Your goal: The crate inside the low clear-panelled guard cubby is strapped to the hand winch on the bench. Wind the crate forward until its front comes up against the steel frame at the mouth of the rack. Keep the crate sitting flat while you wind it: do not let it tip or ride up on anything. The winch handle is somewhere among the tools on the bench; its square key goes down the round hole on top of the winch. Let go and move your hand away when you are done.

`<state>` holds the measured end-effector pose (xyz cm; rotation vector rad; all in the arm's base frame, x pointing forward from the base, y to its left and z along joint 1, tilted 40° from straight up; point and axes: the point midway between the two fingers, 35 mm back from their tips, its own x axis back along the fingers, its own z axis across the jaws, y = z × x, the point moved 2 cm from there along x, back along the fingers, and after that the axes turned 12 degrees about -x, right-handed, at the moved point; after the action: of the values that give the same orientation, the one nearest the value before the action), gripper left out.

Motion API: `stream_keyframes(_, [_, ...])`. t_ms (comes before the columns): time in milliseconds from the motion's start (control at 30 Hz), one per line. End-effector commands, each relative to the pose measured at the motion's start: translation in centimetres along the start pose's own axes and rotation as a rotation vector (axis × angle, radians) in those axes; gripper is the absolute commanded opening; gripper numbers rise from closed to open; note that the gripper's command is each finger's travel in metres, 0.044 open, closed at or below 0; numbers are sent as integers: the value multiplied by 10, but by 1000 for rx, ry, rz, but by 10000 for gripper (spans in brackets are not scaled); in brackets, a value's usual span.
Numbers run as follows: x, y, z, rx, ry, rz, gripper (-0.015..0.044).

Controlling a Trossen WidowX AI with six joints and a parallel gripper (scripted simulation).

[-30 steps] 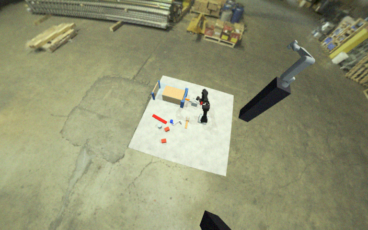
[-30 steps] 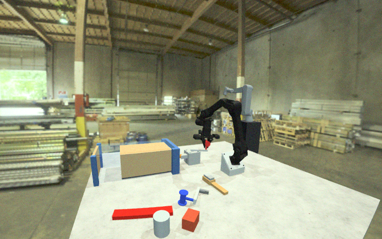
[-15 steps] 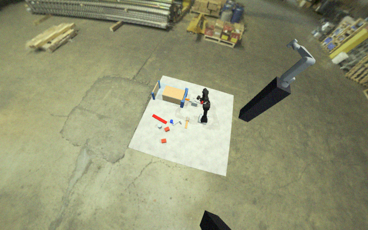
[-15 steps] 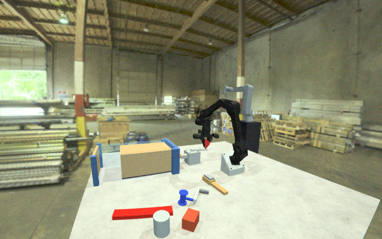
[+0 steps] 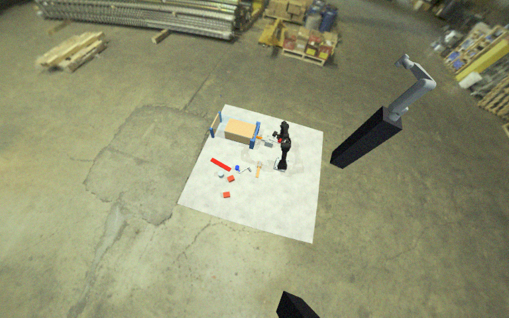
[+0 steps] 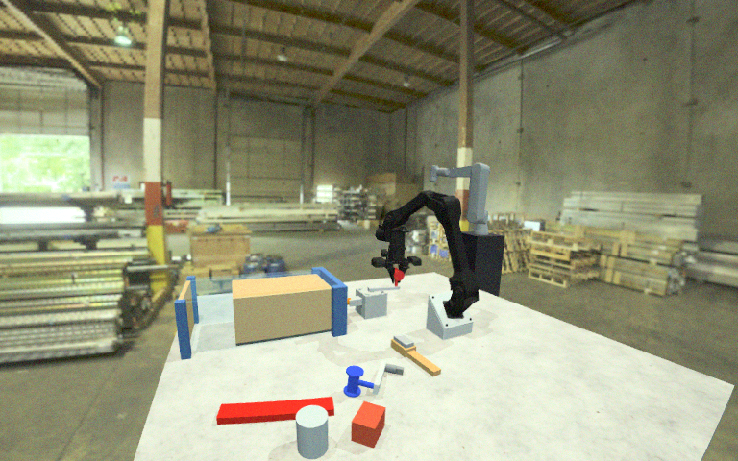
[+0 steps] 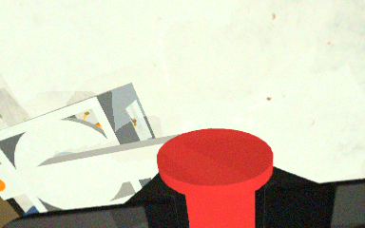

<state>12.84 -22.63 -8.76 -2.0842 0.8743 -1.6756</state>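
Note:
The tan crate (image 5: 240,129) (image 6: 282,309) sits flat in the clear-panelled cubby, its front end at the blue mouth frame (image 5: 252,143) (image 6: 342,312). The post hides whether they touch. An orange strap (image 5: 258,137) (image 6: 349,301) shows between frame and grey winch (image 5: 268,144) (image 6: 371,303) (image 7: 124,124). The crank arm (image 6: 381,288) (image 7: 109,148) lies level across the winch top; its key is hidden. My gripper (image 5: 280,140) (image 6: 398,276) (image 7: 201,153) points down beside the winch, shut on the crank's red knob (image 7: 216,154).
Nearer the front lie an orange-handled tool (image 5: 258,171) (image 6: 424,361), another crank with a blue knob (image 5: 236,167) (image 6: 354,380), a red bar (image 5: 221,164) (image 6: 275,410), a grey cylinder (image 5: 221,174) (image 6: 311,434) and two red blocks (image 5: 230,179) (image 5: 226,194). A grey arm (image 5: 411,93) stands off the bench.

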Motion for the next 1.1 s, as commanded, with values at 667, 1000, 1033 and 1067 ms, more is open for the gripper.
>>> stream_keyframes(667, [2,37,27,7,17,-28,0])
stream_keyframes(1000, [3,44,36,7,17,-28,0])
stream_keyframes(1033, [3,45,37,7,17,-28,0])
stream_keyframes(1067, [3,45,38,7,17,-28,0])
